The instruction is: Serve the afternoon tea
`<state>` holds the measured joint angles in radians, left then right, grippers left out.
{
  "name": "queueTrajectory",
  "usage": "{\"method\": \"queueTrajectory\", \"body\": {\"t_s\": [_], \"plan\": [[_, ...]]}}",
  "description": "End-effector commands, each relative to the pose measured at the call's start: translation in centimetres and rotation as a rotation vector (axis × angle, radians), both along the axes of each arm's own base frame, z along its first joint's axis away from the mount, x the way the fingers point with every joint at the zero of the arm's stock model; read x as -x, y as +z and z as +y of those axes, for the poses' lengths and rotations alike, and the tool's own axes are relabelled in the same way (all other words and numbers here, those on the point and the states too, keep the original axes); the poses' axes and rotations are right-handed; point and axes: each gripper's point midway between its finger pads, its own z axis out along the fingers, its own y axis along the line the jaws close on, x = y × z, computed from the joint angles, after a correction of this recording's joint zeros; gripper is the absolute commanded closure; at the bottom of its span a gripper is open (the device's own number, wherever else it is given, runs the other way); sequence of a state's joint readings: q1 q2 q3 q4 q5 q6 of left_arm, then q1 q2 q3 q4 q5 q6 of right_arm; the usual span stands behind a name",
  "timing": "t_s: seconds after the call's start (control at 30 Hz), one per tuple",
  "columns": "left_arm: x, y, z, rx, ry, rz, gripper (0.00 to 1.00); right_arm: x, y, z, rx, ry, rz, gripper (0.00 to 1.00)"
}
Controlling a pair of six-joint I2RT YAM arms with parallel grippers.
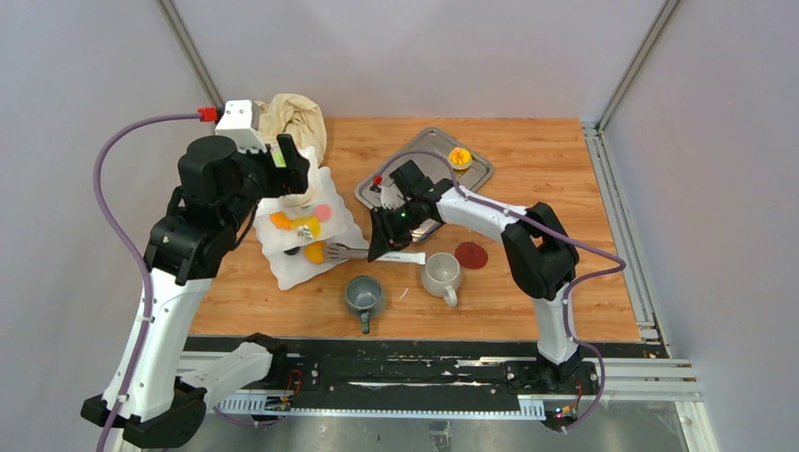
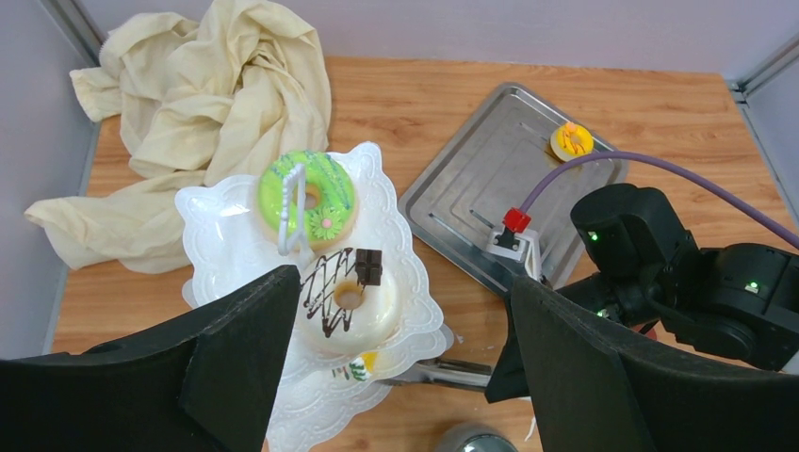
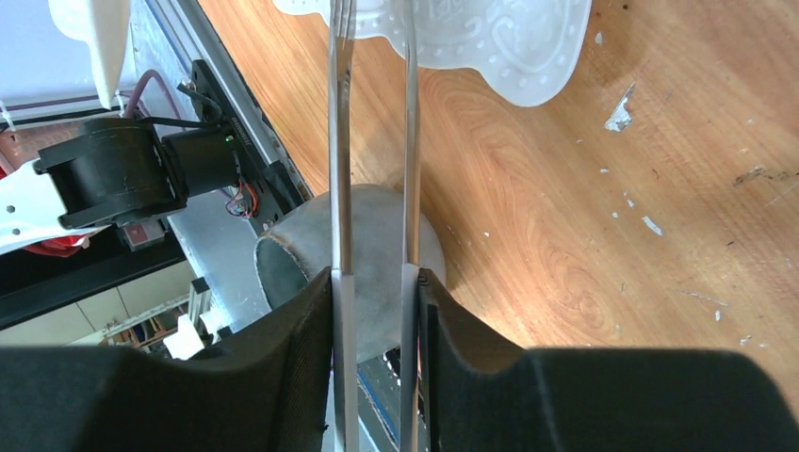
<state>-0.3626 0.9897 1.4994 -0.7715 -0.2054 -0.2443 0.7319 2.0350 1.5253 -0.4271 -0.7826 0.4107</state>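
Note:
The white three-tier stand (image 1: 287, 273) (image 2: 203, 202) (image 3: 490, 38) carries a green ring doughnut (image 2: 306, 193) on top, a white chocolate-striped doughnut (image 2: 349, 301) below it, plus orange (image 1: 281, 220), pink (image 1: 323, 212) and yellow (image 1: 315, 251) pastries. My left gripper (image 1: 287, 174) (image 2: 403, 282) hangs open above the stand, holding nothing. My right gripper (image 1: 382, 240) (image 3: 375, 282) is shut on metal tongs (image 1: 350, 251) (image 3: 341, 141), both arms pinched between its jaws, tips at the stand's bottom tier. A grey mug (image 1: 364, 295) (image 3: 377, 245) and a white mug (image 1: 440, 273) stand in front.
A steel tray (image 1: 476, 174) (image 2: 471, 188) at the back holds one yellow pastry (image 1: 460, 157) (image 2: 572, 141). A beige cloth (image 1: 297, 118) (image 2: 207, 104) lies crumpled behind the stand. A dark red disc (image 1: 471, 254) lies right of the white mug.

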Motion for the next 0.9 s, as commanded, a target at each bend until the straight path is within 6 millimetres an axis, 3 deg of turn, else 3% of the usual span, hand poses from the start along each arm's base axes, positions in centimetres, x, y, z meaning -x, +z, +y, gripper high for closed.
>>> {"method": "queueTrajectory", "body": {"t_s": [0.0,0.13,0.27,0.5,0.6,0.73,0.87], "plan": [[0.2,1.1,0.1,0.013,0.004,-0.034,0.13,-0.3,2.0,0.5,-0.022,0.012,-0.065,0.64],[0.1,1.3,0.0,0.016,0.001,-0.039,0.13,-0.9,2.2,0.1,-0.017,-0.006,-0.087,0.62],[0.0,1.0,-0.1,0.015,0.0,-0.034,0.13,-1.6,3.8,-1.1,-0.03,-0.036,-0.12,0.62],[-0.4,1.2,-0.6,0.028,-0.016,-0.037,0.13,-3.6,5.5,-6.5,-0.002,-0.165,-0.185,0.63],[-0.2,1.5,-0.5,0.028,-0.012,-0.044,0.13,-5.6,6.1,-10.1,0.031,-0.272,-0.241,0.65],[-0.4,1.4,-0.5,0.023,-0.013,-0.041,0.13,-9.8,7.0,-17.6,0.236,-0.515,-0.477,0.67],[-0.6,1.1,-0.9,0.031,-0.025,-0.035,0.13,-13.2,8.2,-24.2,0.463,-0.701,-0.71,0.6]]}}
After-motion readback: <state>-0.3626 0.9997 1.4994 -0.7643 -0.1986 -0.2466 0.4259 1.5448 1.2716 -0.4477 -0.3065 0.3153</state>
